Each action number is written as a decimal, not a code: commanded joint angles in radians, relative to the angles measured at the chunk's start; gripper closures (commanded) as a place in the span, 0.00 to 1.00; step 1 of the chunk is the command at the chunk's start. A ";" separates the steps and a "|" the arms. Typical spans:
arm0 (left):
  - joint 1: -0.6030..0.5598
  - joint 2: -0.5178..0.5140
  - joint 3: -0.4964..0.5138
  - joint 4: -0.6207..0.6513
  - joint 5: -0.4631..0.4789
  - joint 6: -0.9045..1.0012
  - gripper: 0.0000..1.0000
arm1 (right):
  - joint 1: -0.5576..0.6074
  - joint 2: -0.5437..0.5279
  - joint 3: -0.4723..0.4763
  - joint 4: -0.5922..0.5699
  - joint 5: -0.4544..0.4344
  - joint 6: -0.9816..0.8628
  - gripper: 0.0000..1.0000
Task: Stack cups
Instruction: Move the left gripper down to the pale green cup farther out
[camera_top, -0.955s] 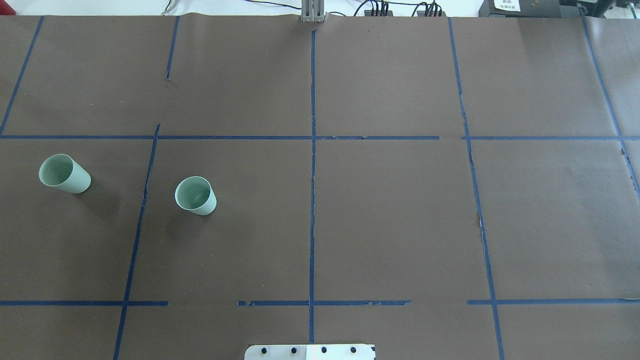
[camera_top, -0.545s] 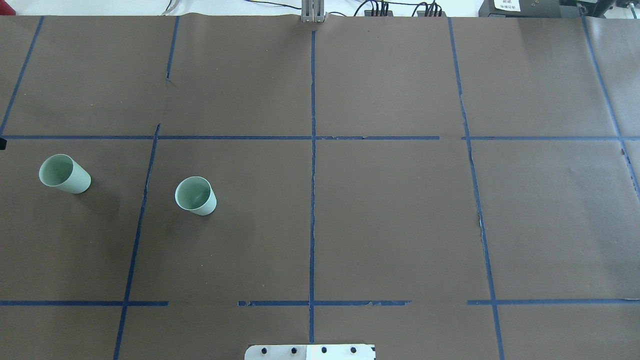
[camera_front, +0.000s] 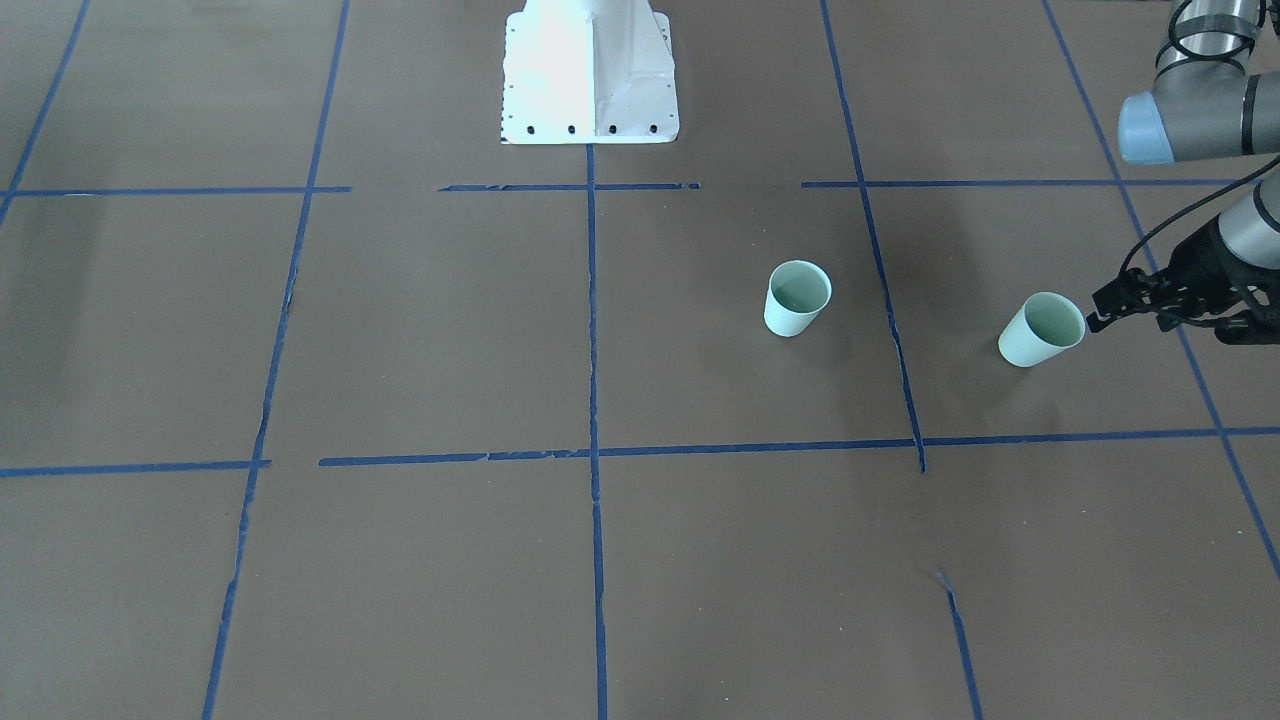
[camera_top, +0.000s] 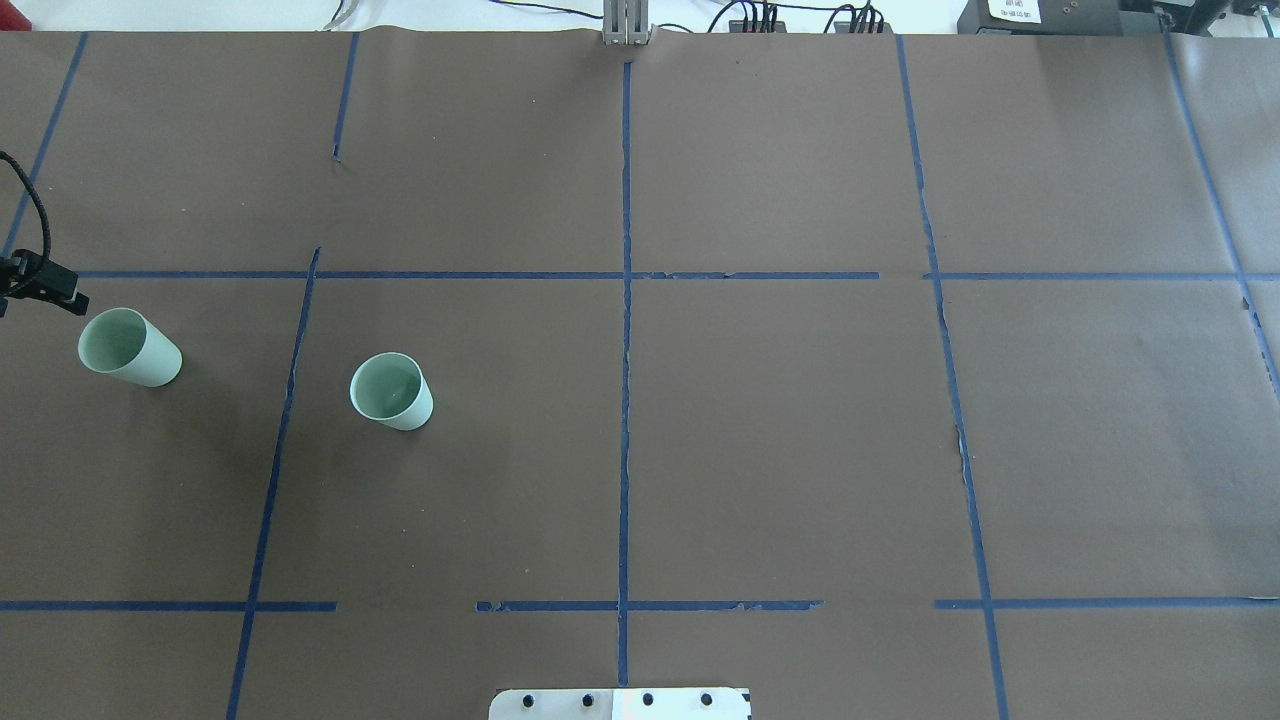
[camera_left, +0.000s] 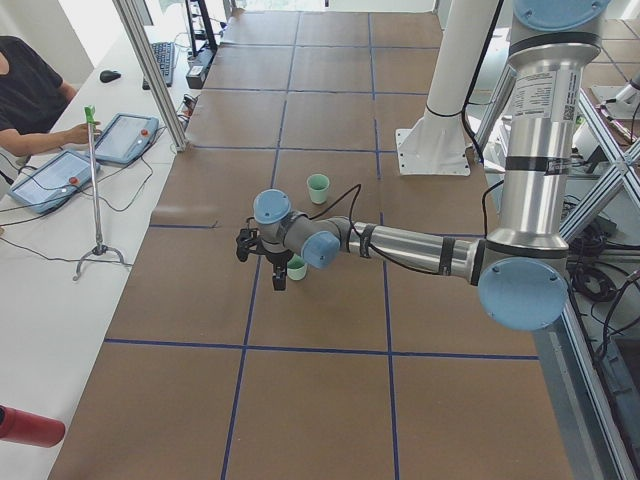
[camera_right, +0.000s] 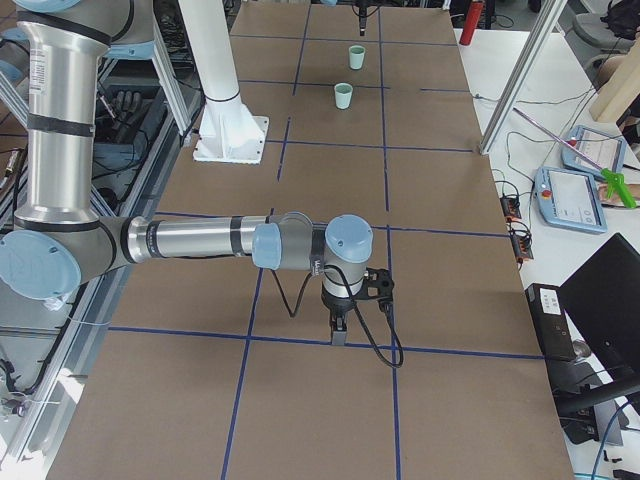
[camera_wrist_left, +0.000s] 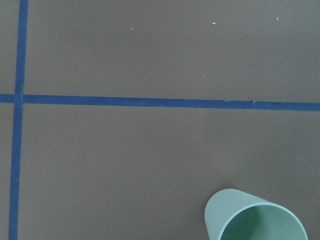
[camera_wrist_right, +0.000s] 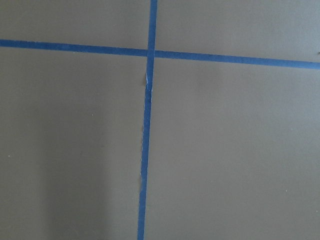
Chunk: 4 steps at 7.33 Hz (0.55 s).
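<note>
Hovering just beside the outer cup (camera_top: 128, 347), the left gripper (camera_top: 68, 295) held its fingers wide apart. The other cup (camera_top: 391, 391) stood upright on the tabletop (camera_top: 780, 430) beyond a blue tape line (camera_top: 285, 420); the right gripper (camera_right: 338, 338), well away, was equally open.

Mint cups (camera_top: 391, 391) on a brown table (camera_top: 780, 420).
Both cups are plain pale mint-green; dark blue tape lines (camera_top: 626, 400) form a grid over the brown surface; the robot base (camera_front: 590, 75) is white.

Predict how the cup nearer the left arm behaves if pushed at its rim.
The cup probably tips: its base is narrower than its rim. Empty, it looks light. Tapered, it would likely roll in a curve.
</note>
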 joint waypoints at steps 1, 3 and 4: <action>0.034 -0.010 0.033 -0.029 -0.003 0.000 0.00 | 0.000 0.000 0.000 0.000 0.000 0.000 0.00; 0.057 -0.009 0.036 -0.027 -0.006 0.000 0.00 | 0.000 0.000 0.000 0.001 0.000 0.002 0.00; 0.071 -0.009 0.038 -0.027 -0.006 0.000 0.00 | 0.000 0.000 0.000 0.001 0.000 0.000 0.00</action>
